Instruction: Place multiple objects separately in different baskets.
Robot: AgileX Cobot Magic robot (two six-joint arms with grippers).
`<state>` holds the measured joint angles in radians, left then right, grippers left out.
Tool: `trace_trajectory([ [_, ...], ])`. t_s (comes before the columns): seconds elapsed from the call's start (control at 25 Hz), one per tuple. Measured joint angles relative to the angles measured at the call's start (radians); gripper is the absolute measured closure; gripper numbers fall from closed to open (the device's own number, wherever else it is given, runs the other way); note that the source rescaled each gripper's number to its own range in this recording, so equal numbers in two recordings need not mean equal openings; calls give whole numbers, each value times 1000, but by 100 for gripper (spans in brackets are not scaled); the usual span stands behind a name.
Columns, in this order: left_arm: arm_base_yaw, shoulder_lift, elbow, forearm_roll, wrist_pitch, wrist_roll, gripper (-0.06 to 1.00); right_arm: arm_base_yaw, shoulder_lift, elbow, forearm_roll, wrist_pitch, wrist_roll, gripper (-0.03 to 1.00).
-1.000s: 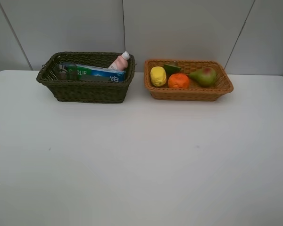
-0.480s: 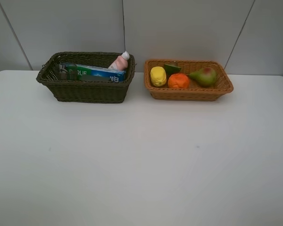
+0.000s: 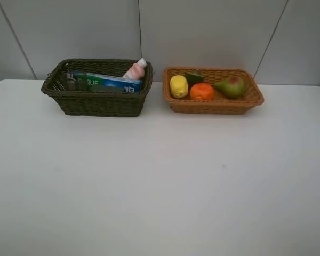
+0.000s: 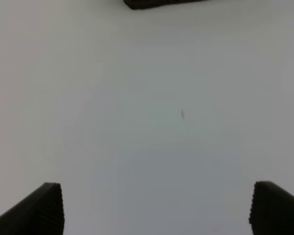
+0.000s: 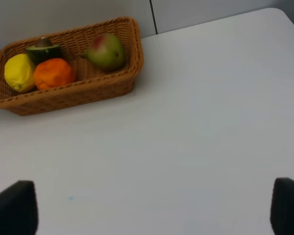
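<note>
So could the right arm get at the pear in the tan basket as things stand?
Probably yes. The right gripper is open over bare table, and the pear lies uncovered at the right end of the shallow tan basket, apart from the orange.

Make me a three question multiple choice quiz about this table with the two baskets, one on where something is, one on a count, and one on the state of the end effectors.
1. Where is the pear?
A. in the orange-tan basket
B. in the dark basket
C. on the bare table

2. How many pieces of fruit lie in the orange-tan basket?
A. two
B. four
C. six

3. How do the end effectors stand?
A. both shut on fruit
B. one holds a box
C. both open and empty

Answers:
1 A: the pear lies at the right end of the orange-tan basket.
2 B: lemon, avocado, orange and pear.
3 C: the left end effector and the right end effector show wide-apart fingers over bare table.
</note>
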<state>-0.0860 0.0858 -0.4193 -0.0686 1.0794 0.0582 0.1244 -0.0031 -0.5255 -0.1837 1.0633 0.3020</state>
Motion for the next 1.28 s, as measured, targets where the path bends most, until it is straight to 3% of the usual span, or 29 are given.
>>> trace_trajectory([
  [0.36, 49, -91, 0, -2, 0, 0, -6, 0, 0, 0, 0, 0, 0, -3],
  [1.28, 35, -91, 0, -3, 0, 0, -6, 0, 0, 0, 0, 0, 0, -3],
])
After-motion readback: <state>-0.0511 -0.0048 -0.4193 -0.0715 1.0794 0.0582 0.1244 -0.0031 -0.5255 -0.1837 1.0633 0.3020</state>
